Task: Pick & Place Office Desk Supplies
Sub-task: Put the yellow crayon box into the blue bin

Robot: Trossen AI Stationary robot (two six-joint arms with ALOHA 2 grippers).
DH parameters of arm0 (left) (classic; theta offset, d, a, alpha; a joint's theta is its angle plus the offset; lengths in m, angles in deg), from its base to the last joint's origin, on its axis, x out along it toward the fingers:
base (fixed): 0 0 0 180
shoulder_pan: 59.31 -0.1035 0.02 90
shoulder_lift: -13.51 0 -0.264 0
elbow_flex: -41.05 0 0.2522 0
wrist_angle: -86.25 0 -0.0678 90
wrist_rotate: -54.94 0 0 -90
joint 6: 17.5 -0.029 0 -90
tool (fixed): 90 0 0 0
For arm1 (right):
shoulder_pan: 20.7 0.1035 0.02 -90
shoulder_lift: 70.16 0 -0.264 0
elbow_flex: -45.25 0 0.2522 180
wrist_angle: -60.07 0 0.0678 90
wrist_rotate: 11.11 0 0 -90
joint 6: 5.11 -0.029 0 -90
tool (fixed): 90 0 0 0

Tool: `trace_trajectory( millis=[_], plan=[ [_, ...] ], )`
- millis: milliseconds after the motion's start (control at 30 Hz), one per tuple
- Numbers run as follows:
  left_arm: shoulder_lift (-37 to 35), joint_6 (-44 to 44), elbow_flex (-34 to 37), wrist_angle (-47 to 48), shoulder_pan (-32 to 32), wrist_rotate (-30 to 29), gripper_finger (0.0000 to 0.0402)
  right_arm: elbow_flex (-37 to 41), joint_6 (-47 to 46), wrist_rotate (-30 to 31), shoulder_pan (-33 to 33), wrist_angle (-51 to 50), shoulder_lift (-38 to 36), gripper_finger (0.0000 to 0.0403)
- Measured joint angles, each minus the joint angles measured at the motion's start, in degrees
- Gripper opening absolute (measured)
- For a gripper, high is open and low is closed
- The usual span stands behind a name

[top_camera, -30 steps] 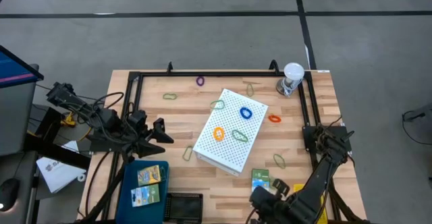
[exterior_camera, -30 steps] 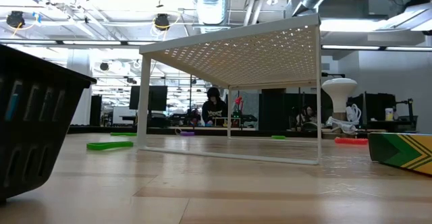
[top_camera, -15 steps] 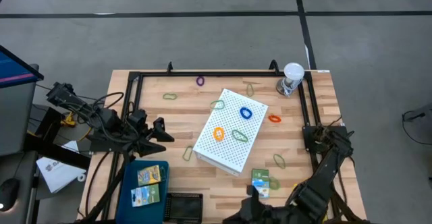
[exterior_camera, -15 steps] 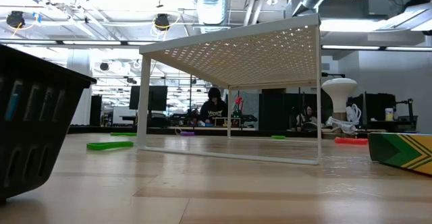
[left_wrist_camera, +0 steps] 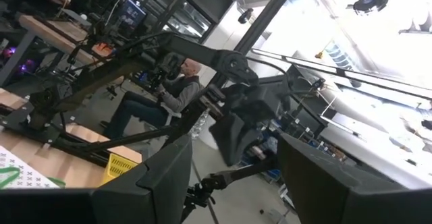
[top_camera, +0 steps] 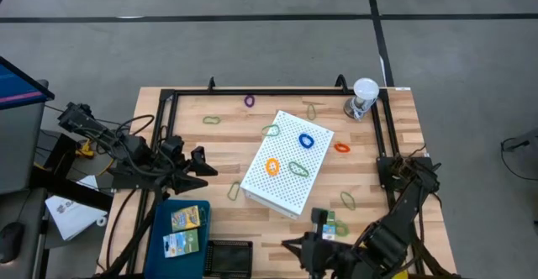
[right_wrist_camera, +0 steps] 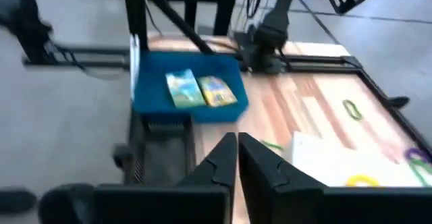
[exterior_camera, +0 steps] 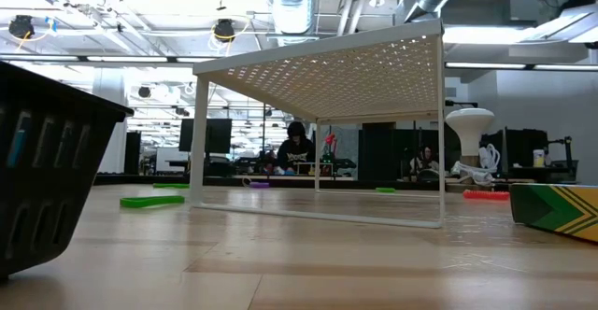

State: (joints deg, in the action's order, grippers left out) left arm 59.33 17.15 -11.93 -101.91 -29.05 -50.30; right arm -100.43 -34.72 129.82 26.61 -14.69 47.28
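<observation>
High view showed the left gripper [top_camera: 204, 163] parked at the table's left edge, jaws spread, nothing between them. Just below it sat a blue bin [top_camera: 160, 228] holding two crayon boxes [top_camera: 186, 230], with a black basket [top_camera: 229, 256] beside it. At centre lay the white perforated box [top_camera: 287, 163], tilted, with a blue loop [top_camera: 306, 140], an orange loop [top_camera: 272, 167] and an olive loop [top_camera: 298, 169] resting on top. Other loops lay scattered over the wood, among them a purple one [top_camera: 249, 101] near the far rail. A green card box [top_camera: 324, 223] lay at the near edge, with the right gripper [top_camera: 303, 250] raised beside it; the right wrist view showed its fingers [right_wrist_camera: 216, 166] nearly touching, apparently gripping nothing. A clear cup [top_camera: 363, 94] stood at the far right corner.

Risks, in my judgement: the right arm hung well above the card box but could knock it off the near edge if lowered carelessly. Loops on the perforated surface might snag or slip through narrow jaws.
</observation>
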Motion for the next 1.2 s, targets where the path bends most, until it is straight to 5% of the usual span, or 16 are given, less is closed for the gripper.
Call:
trace_trajectory(
  millis=[333, 567, 1200],
  plan=[
    [0.0, 0.3, 0.0, 0.0, 0.0, -1.3, 0.0214, 0.1, -12.4, -12.3, 1.8, -21.4, 1.4, 0.0118],
    [1.0, 0.3, 0.0, 0.2, 0.0, -2.6, 0.0214, 0.1, -16.7, -13.6, 4.5, -25.8, 6.4, 0.0170],
    [6.7, 0.2, 0.0, -1.7, 0.0, -2.8, 0.0214, 0.1, -41.3, -11.0, 11.5, -29.0, 24.1, 0.0183]
  ],
)
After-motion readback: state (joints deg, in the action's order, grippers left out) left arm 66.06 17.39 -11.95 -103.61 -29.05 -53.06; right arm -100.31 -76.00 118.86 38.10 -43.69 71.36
